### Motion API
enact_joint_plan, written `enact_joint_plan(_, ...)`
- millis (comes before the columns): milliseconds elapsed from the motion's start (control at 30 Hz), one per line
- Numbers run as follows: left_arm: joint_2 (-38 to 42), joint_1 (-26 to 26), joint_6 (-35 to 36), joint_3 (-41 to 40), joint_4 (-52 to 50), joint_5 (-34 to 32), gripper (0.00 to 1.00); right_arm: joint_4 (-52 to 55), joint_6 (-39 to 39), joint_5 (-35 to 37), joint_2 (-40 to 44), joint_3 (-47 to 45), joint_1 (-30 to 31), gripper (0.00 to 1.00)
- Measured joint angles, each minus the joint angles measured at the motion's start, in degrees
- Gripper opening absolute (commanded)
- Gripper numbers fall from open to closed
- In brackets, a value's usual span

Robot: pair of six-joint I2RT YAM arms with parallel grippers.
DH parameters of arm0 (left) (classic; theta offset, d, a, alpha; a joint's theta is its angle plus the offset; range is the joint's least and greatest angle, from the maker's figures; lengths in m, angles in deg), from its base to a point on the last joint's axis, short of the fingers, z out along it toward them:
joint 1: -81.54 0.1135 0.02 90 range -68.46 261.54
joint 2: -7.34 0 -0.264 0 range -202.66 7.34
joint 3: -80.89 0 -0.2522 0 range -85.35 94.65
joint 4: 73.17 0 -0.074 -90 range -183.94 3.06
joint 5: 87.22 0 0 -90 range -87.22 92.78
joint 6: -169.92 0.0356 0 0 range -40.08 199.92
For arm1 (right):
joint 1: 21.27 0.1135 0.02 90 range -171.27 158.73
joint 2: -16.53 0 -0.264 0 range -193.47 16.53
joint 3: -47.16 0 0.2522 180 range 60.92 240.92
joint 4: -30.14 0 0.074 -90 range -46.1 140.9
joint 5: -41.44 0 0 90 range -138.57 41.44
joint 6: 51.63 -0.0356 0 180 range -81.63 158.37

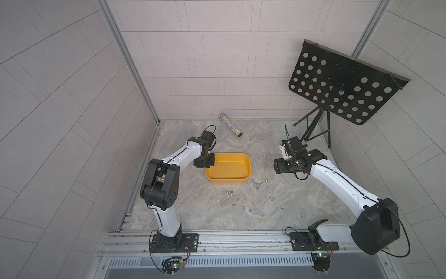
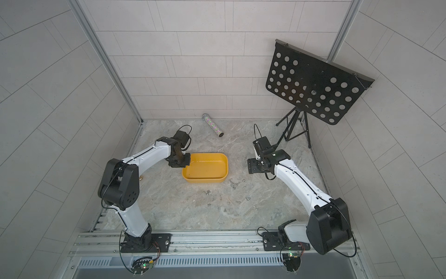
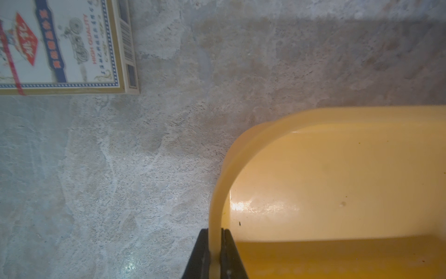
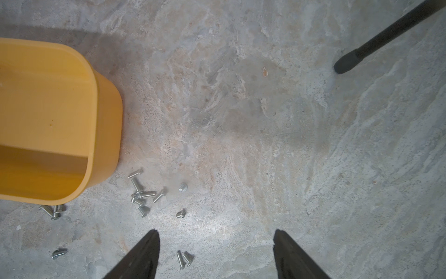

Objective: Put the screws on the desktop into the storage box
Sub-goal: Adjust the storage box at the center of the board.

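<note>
Where grey tiled walls (image 1: 205,60) enclose it on three sides, the marbled desktop (image 1: 241,215) carries a yellow box (image 1: 229,166) near its middle; screws (image 1: 256,184) lie scattered just beside the box's near right corner and onward toward the rail (image 1: 229,239). At the box's rim the left gripper (image 3: 214,241) pinches; the right gripper (image 4: 216,235), jaws spread, hovers over bare marble near the screws. A music stand (image 1: 342,84) occupies the far right corner; a glitter tube (image 1: 230,125) lies by the back wall.
</note>
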Motion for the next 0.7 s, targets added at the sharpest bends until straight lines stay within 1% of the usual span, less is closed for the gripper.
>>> enact_joint_plan(67,-0.3,0.0,-0.4,0.0,0.0,0.1,0.0,0.1,-0.2,-0.5,0.0,0.0,0.2,0.78)
enact_joint_plan(133,-0.4,0.0,-0.6,0.0,0.0,0.0,0.04,0.3,-0.7,-1.0,0.0,0.0,0.2,0.74)
enact_joint_plan(167,-0.4,0.0,-0.7,0.0,0.0,0.0,0.1,0.4,-0.8,-1.3,0.0,0.0,0.2,0.73)
enact_joint_plan(200,-0.4,0.0,-0.8,0.0,0.0,0.0,0.19,0.6,-1.1,-1.5,0.0,0.0,0.2,0.73)
enact_joint_plan(267,-0.4,0.0,-1.1,0.0,0.0,-0.2,0.33,0.3,-1.6,-1.7,0.2,-0.6,0.3,0.7)
enact_joint_plan(300,-0.4,0.0,-1.0,0.0,0.0,-0.3,0.43,0.3,-1.9,-1.8,0.6,-1.3,0.4,0.68)
enact_joint_plan(367,-0.3,0.0,-1.1,0.0,-0.2,-0.5,0.53,-0.2,-2.5,-1.9,1.8,-3.2,0.4,0.62)
enact_joint_plan(400,0.0,0.0,-1.5,0.0,-0.3,-0.7,0.59,-0.3,-2.8,-1.9,2.7,-4.3,0.4,0.61)
enact_joint_plan(433,0.4,0.0,-1.4,0.0,-0.5,-0.8,0.61,-0.3,-3.1,-1.9,3.3,-5.0,0.4,0.6)
enact_joint_plan(500,1.8,0.0,-1.6,0.0,-0.9,-0.9,0.62,0.0,-4.1,-2.1,3.9,-5.5,0.4,0.61)
enact_joint_plan(633,7.1,0.0,-1.6,0.0,-2.3,-1.0,0.61,1.4,-5.4,-4.1,2.4,-4.6,0.4,0.64)
enact_joint_plan(667,8.7,0.0,-1.6,0.3,-2.8,-1.0,0.59,1.7,-5.7,-4.7,1.8,-4.5,0.5,0.63)
enact_joint_plan(700,10.6,0.0,-1.5,0.6,-3.3,-1.0,0.57,2.0,-5.9,-5.4,1.4,-4.5,0.6,0.6)
